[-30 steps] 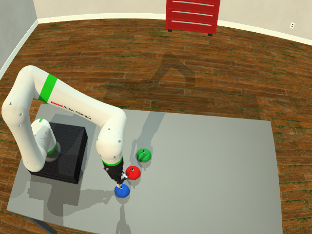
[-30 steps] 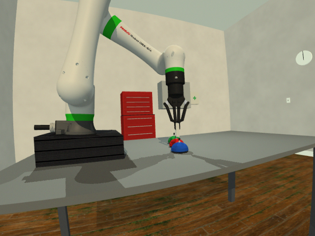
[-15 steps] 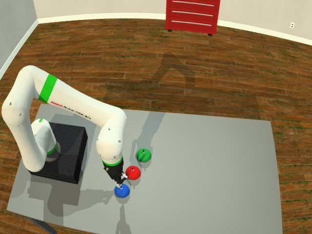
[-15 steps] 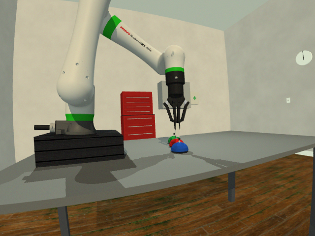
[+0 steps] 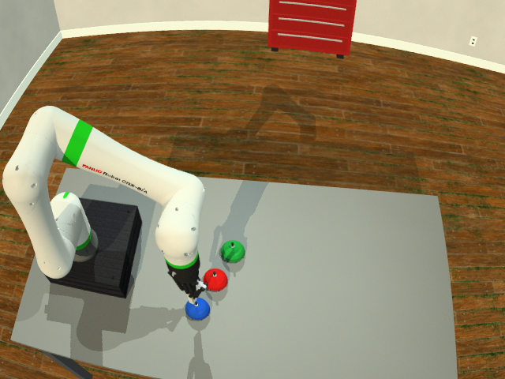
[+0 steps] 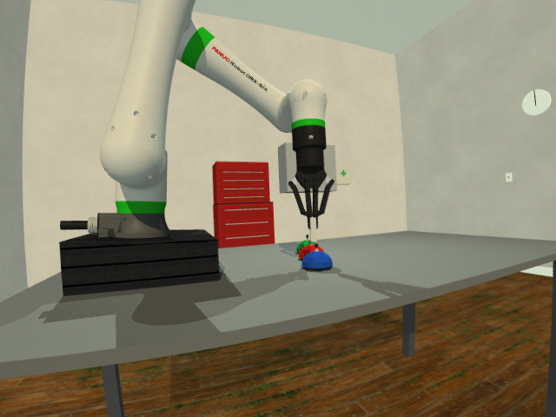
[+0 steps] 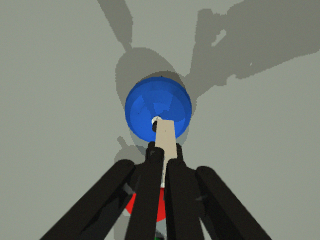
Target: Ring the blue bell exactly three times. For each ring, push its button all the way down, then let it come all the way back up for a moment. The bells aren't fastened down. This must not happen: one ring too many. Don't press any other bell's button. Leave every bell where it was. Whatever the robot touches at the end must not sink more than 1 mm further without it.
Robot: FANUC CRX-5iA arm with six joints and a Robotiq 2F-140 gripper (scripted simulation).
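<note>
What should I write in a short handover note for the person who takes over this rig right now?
Gripper: shut, holding a thin pale stick, pointing straight down with its fingertips over the button of the blue bell.
Bells: blue nearest the front table edge, red bell next behind it, green bell farthest; all three stand in a row on the grey table.
Done: gripper lined up on blue. The ring count cannot be read from the views.
Left: finish three full presses, avoid red close beside the gripper, then lift off.

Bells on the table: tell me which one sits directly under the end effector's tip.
The blue bell, at the near end of the row. The shut end effector points at its top button; the red bell and green bell lie beyond.
</note>
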